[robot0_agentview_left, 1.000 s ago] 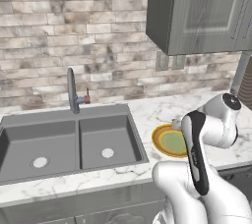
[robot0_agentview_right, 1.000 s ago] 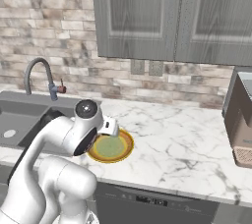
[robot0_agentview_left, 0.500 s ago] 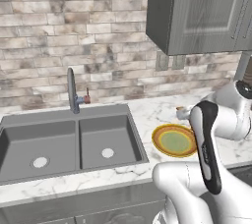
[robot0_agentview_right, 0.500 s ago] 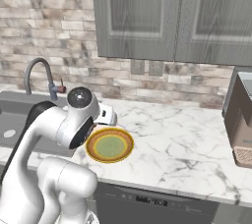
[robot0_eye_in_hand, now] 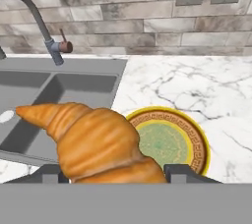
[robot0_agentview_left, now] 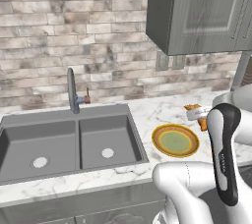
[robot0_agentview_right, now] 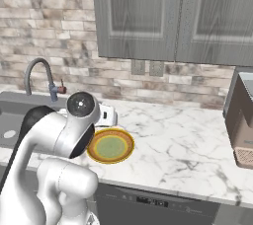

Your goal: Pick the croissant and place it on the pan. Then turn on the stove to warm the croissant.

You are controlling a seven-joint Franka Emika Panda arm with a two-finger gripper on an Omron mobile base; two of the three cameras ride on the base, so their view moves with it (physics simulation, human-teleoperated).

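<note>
The croissant [robot0_eye_in_hand: 96,144], golden-orange and crescent-shaped, sits between my fingertips [robot0_eye_in_hand: 183,173] and hangs above the counter. My gripper [robot0_eye_in_hand: 115,178] is shut on it. From the left base view the croissant [robot0_agentview_left: 193,107] pokes out around the white hand [robot0_agentview_left: 197,115], just behind the round yellow-orange plate [robot0_agentview_left: 175,140]. From the right the hand [robot0_agentview_right: 106,116] hovers over the back left rim of the empty plate [robot0_agentview_right: 110,146]. The pan and the stove are out of view.
A grey double sink [robot0_agentview_left: 64,142] with a curved faucet [robot0_agentview_left: 72,90] lies left of the plate [robot0_eye_in_hand: 197,144]. Grey wall cabinets [robot0_agentview_right: 168,17] hang overhead. A brown appliance [robot0_agentview_right: 242,130] stands at the counter's right end. Marble counter [robot0_agentview_right: 183,145] stretches between.
The hand has risen a little off the plate with the croissant in it, and the arm's elbow has swung round toward the right.
</note>
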